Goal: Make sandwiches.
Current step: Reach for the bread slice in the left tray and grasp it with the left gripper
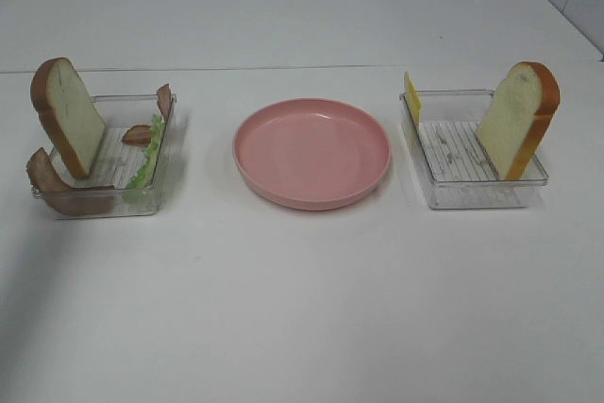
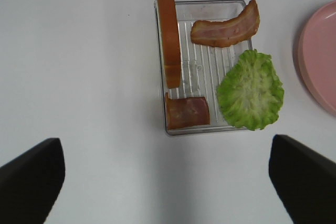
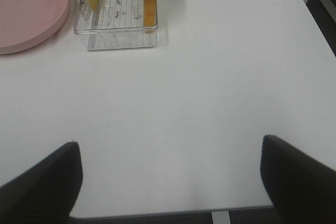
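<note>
Left hand [image 2: 165, 184] hangs over the tabletop [image 1: 302, 309], fingers [image 2: 29, 179] spread wide apart and gripping nothing. Well ahead of it is the left tray [image 1: 113, 209], at the left of the overhead shot. It has the left bread slice [image 1: 68, 115] standing on edge, bacon strips [image 1: 61, 191] and lettuce [image 1: 146, 162]. Pink plate [image 1: 311, 153] sits dead center. Right hand [image 3: 169, 182] is likewise wide apart with nothing held. Far ahead of it is the right tray [image 1: 472, 197], at the right of the frame, with the cheese [image 1: 411, 98] and the right bread slice [image 1: 517, 120] leaning inside.
</note>
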You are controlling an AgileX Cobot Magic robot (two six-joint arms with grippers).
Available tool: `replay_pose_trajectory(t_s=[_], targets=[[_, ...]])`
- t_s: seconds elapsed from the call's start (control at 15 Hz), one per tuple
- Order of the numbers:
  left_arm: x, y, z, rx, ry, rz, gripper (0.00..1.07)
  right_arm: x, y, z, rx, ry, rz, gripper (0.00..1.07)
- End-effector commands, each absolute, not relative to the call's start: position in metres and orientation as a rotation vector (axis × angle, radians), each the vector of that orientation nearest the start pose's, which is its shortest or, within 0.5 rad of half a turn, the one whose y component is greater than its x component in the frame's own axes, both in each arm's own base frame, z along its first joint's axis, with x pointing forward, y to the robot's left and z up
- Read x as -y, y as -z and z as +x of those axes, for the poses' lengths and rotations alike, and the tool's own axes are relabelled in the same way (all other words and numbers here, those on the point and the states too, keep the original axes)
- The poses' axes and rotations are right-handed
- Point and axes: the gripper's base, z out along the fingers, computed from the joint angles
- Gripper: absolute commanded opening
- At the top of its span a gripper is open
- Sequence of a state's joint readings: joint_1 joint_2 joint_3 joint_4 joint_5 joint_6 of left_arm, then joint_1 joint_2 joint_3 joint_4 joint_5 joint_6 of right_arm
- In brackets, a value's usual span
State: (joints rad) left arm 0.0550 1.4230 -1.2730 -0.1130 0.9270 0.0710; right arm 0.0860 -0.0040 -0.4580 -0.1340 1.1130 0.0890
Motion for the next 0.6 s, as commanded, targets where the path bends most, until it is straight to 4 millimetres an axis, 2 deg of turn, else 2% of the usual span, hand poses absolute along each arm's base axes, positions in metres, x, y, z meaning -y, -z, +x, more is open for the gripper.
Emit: replay_pose_trajectory(t_s=[0.07,0.13,0.2,0.33,0.4,0.6], targets=[[-0.008,-0.316,0.329,-2.630,0.098,-0.020,1.02,0.011,-0.262,-0.007,-2.095,0.062,0.006,0.90],[-0.008,-0.311,0.334,-2.643,0.099,-0.021,1.02,0.011,-0.262,-0.007,-2.095,0.062,0.006,0.90],[-0.009,-0.295,0.351,-2.679,0.109,-0.028,1.02,0.011,-0.262,-0.007,-2.095,0.062,0.006,0.90],[-0.009,-0.279,0.369,-2.700,0.128,-0.041,1.02,0.011,-0.262,-0.007,-2.095,0.062,0.006,0.90],[-0.008,-0.262,0.391,-2.715,0.160,-0.055,1.02,0.011,-0.262,-0.007,-2.095,0.062,0.006,0.90],[-0.008,-0.242,0.417,-2.741,0.196,-0.070,1.02,0.011,-0.262,-0.007,-2.095,0.062,0.006,0.90]])
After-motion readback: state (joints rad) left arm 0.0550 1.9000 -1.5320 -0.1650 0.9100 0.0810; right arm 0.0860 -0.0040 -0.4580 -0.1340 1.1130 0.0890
